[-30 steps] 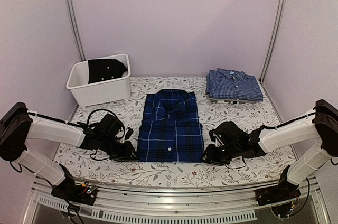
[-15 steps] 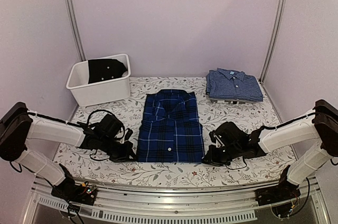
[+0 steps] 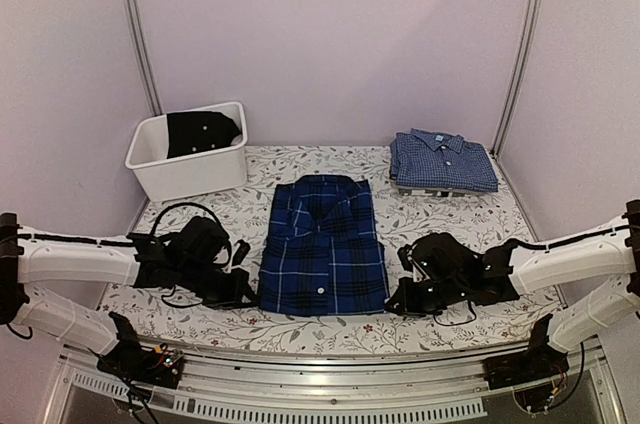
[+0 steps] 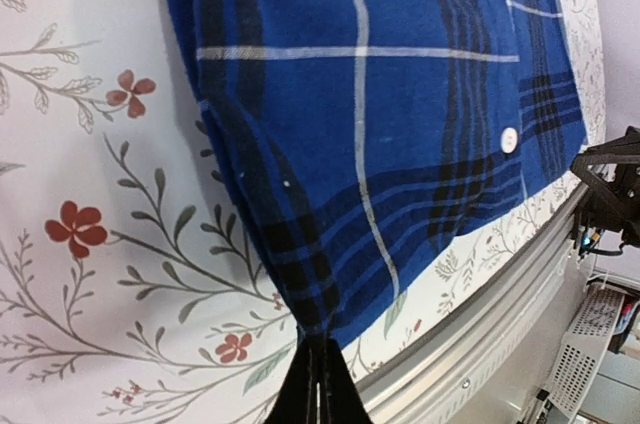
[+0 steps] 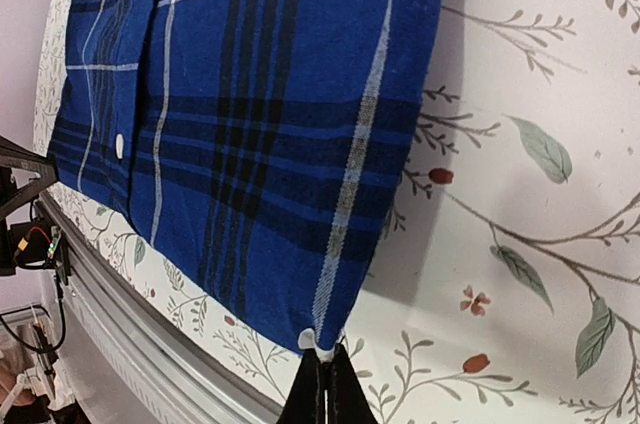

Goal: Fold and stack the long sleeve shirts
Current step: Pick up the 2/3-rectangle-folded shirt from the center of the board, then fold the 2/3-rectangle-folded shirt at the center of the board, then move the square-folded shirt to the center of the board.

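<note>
The navy and royal-blue plaid shirt lies folded, collar away from me, in the middle of the flowered table. My left gripper is shut on its near left corner; the left wrist view shows the plaid shirt pinched at the gripper's tips. My right gripper is shut on the near right corner; the right wrist view shows the plaid shirt held by the gripper, the corner lifted slightly. The lighter blue checked shirt lies folded at the back right.
A white bin holding dark cloth stands at the back left. The table's metal front rail runs just near of both grippers. Walls and metal posts close in the back and sides.
Both grippers have drawn the plaid shirt's near edge slightly toward me. The grippers have risen slightly and the arms have stretched out flatter.
</note>
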Motion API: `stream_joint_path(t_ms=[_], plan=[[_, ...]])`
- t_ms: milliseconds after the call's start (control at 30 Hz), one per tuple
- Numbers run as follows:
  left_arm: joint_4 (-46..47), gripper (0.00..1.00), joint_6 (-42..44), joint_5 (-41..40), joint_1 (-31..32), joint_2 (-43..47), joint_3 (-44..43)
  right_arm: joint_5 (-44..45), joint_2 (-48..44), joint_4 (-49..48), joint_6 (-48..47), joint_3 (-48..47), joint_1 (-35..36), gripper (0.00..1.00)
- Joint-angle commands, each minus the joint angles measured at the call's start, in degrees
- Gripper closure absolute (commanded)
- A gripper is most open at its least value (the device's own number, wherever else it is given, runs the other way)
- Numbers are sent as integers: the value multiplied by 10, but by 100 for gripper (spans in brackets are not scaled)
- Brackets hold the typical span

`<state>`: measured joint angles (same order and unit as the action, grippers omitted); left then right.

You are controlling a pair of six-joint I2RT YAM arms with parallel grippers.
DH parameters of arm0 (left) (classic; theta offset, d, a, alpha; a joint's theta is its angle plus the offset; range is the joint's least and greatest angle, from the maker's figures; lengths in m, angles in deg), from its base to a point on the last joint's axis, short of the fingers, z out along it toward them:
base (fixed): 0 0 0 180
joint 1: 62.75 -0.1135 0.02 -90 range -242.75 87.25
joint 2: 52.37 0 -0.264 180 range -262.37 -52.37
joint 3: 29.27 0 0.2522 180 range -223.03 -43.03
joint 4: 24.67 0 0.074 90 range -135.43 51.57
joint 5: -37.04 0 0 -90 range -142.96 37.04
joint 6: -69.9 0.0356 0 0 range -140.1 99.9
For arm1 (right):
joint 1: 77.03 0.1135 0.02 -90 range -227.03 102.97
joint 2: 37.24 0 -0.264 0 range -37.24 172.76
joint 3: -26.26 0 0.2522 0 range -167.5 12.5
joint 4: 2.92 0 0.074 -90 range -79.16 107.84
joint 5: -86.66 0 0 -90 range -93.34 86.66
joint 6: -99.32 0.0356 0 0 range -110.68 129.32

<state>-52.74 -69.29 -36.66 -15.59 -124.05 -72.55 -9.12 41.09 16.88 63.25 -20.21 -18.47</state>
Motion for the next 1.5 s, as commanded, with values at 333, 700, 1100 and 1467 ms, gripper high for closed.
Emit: stream_joint_path(t_ms=[333, 700, 1100, 1467], plan=[[-171, 100, 14, -72, 6, 81, -185, 87, -71, 150, -31, -209, -1, 100], [-2, 100, 157, 45, -235, -354, -421, -45, 313, -5, -180, -465, -243, 100], [71, 100, 106, 30, -188, -373, -352, -75, 388, -46, -155, -389, -245, 100], [78, 100, 19, -69, -97, -179, -189, -33, 216, -53, -142, -224, -218, 100]])
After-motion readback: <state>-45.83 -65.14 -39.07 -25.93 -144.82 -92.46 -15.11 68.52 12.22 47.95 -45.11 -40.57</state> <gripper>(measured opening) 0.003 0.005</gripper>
